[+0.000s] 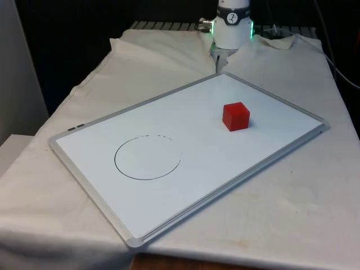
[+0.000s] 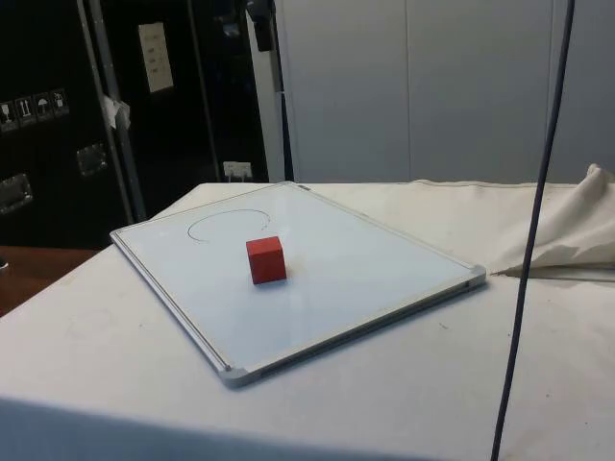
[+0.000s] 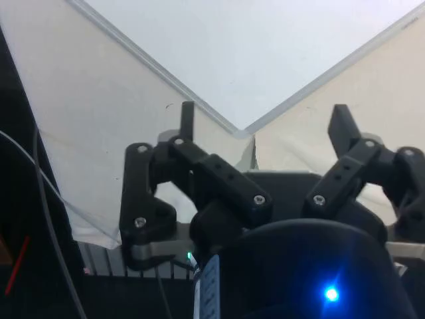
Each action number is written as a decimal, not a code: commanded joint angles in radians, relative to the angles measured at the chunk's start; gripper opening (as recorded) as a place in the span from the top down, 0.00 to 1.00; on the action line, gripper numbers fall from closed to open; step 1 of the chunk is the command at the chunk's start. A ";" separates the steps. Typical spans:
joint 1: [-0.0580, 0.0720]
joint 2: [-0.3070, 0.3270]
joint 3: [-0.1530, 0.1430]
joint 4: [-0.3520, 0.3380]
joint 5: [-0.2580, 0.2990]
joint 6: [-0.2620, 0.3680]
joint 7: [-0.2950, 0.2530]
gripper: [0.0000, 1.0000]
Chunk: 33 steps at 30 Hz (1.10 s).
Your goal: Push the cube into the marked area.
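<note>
Whiteboard [image 1: 185, 191] lies flat on the white cloth [image 1: 292, 219], one corner nearest the camera. Drawn circle [image 1: 147, 158] sits on the board toward the front view's left. Red cube [image 1: 235, 116] rests on the board toward the front view's right, well apart from the circle and outside it. Gripper [image 3: 265, 123] hangs above the board's far corner, fingers [image 3: 187, 119] spread wide, holding nothing.

White arm [image 1: 233, 25]; black hand [image 3: 265, 123] with silver screws on linkages.

Front, side views share whiteboard [image 1: 185, 146]; wrist probably overhead.
</note>
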 commanded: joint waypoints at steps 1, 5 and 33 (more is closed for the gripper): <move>-0.001 0.000 0.000 0.000 0.000 0.000 0.000 0.01; -0.001 0.000 0.000 0.000 0.000 0.000 0.000 0.28; 0.000 -0.072 0.055 -0.109 0.000 0.073 0.038 1.00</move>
